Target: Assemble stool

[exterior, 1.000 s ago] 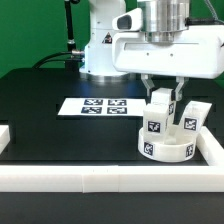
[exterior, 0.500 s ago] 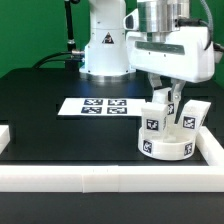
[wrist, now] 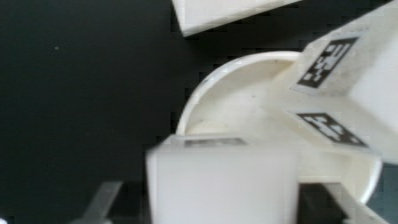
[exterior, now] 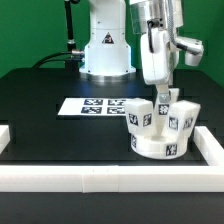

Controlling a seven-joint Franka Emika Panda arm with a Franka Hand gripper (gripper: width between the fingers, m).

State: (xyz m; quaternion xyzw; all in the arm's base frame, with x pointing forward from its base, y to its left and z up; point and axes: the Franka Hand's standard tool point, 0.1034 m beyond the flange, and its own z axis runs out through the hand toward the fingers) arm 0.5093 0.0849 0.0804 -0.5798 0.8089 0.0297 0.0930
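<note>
White plastic is what you have at lower right of the exterior view: the round seat (exterior: 160, 146) lies on the black table (exterior: 50, 115) inside the border rail (exterior: 100, 178), with tagged legs (exterior: 141, 117) standing on it. Your gripper (exterior: 165, 97) reaches down among them, its fingers (wrist: 103, 203) narrowly closed on one leg (wrist: 217, 178). The marker board (exterior: 97, 106) lies at centre.

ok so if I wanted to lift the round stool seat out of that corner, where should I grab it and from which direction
Grip the seat across its thin outer rim, coming straight down from above. Legs stand on top of it and a white border rail runs close along the exterior view's right, so a sideways approach looks blocked. The gripper is at a leg now.
</note>
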